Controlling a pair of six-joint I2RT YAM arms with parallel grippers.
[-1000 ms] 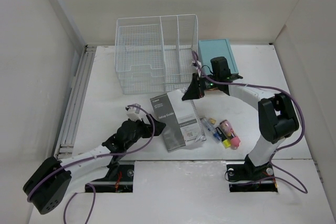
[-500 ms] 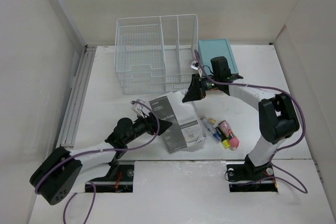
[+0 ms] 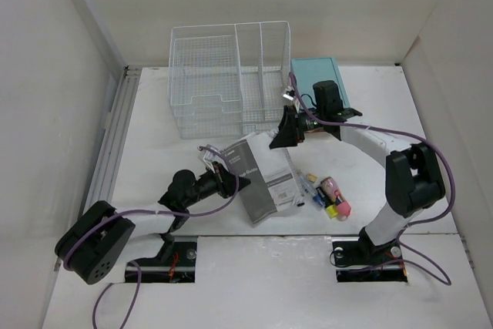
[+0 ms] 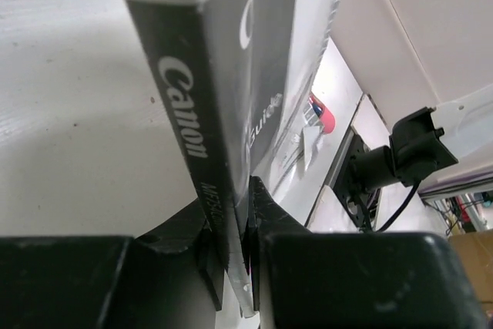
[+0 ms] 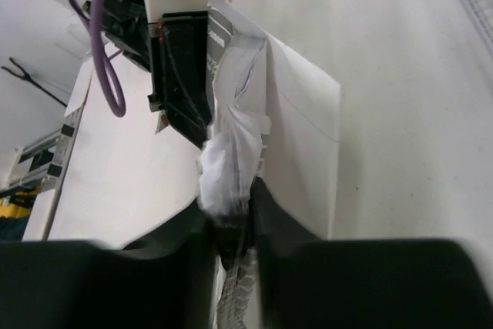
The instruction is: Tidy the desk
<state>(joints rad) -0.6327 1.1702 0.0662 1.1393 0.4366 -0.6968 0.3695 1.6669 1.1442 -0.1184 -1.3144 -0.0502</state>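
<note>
A grey Canon guide booklet point(image 3: 266, 179) is held up above the middle of the white desk point(image 3: 154, 136). My left gripper point(image 3: 240, 183) is shut on its near left edge; in the left wrist view the dark spine of the booklet point(image 4: 223, 75) is pinched between the jaws of the left gripper point(image 4: 248, 194). My right gripper point(image 3: 276, 142) is opening at the far corner, where crumpled white pages of the booklet point(image 5: 231, 159) bunch between the jaws of the right gripper point(image 5: 245, 202). The left gripper point(image 5: 181, 59) shows at the booklet's other end.
A white wire-mesh organizer point(image 3: 231, 78) stands at the back, a teal box point(image 3: 316, 75) to its right. Several markers and highlighters point(image 3: 331, 196) lie right of the booklet. A ribbed metal rail point(image 3: 112, 144) runs along the left edge.
My left gripper has slid right onto the booklet's edge and closed on it. The booklet has turned slightly. The right gripper has started to open at the far corner.
</note>
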